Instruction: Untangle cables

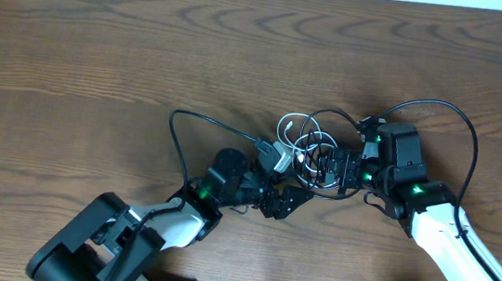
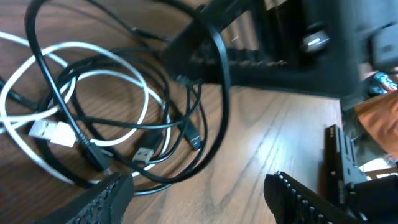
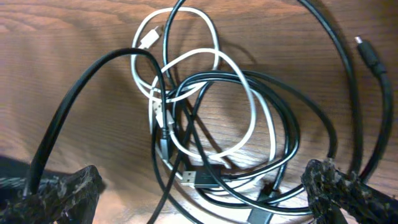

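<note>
The left claw [image 2: 198, 183] and right claw [image 3: 202, 177] are held apart, empty. The cables [image 1: 304, 148] lie bunched just ahead of both — one strand alone is best pinched, the white cord [image 3: 252, 112].

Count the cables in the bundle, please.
2. A white cable loops through the middle; a black cable coils around it. Another black one may be hidden among the loops.
</note>
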Robot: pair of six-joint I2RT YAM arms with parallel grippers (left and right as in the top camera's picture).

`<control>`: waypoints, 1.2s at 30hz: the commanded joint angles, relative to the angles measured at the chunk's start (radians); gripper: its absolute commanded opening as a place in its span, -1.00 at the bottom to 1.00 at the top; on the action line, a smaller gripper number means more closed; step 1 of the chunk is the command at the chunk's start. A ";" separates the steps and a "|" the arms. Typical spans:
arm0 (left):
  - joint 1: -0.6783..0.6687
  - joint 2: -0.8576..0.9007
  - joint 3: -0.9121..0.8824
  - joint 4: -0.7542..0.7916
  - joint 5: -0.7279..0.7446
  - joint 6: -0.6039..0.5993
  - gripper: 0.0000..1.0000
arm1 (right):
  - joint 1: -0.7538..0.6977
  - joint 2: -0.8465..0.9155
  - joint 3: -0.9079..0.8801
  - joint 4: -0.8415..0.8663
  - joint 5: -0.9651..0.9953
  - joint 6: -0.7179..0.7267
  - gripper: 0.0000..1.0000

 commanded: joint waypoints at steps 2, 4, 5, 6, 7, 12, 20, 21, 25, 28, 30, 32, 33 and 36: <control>-0.004 0.022 0.014 0.012 -0.030 0.006 0.44 | 0.010 -0.001 0.003 0.004 -0.042 -0.012 0.99; -0.004 0.025 0.014 0.034 -0.030 0.005 0.45 | 0.010 -0.001 0.002 0.011 -0.055 -0.012 0.99; -0.004 0.025 0.015 0.047 -0.030 0.005 0.44 | 0.010 -0.001 0.003 0.016 -0.064 -0.011 0.99; -0.004 0.026 0.017 0.054 -0.031 0.005 0.44 | 0.010 -0.001 0.003 0.019 -0.077 -0.011 0.99; -0.004 0.026 0.021 0.056 -0.031 0.005 0.44 | 0.010 -0.001 0.003 0.024 -0.087 -0.011 0.98; -0.007 0.029 0.038 0.055 -0.031 -0.002 0.44 | 0.010 -0.001 0.002 0.033 -0.109 -0.011 0.99; -0.050 0.029 0.040 0.060 -0.084 -0.002 0.44 | 0.010 -0.001 0.003 0.033 -0.110 -0.011 0.98; -0.061 0.029 0.040 0.061 -0.100 -0.002 0.44 | 0.010 -0.001 0.003 0.033 -0.110 -0.011 0.98; -0.080 0.029 0.040 0.060 -0.142 -0.002 0.44 | 0.010 -0.001 0.003 0.033 -0.114 -0.011 0.99; -0.080 0.029 0.040 0.059 -0.171 -0.002 0.44 | 0.010 -0.001 0.003 0.033 -0.121 -0.011 0.99; -0.080 0.029 0.040 0.058 -0.189 -0.002 0.43 | 0.010 -0.001 0.002 0.032 -0.121 -0.011 0.99; -0.080 0.029 0.040 0.058 -0.192 -0.002 0.15 | 0.010 -0.002 0.003 0.033 -0.121 -0.011 0.99; -0.080 0.029 0.040 0.058 -0.192 -0.002 0.00 | 0.010 -0.001 0.003 0.033 -0.121 -0.011 0.99; -0.080 0.029 0.040 0.059 -0.192 -0.002 -0.74 | 0.010 -0.002 0.002 0.033 -0.121 -0.011 0.99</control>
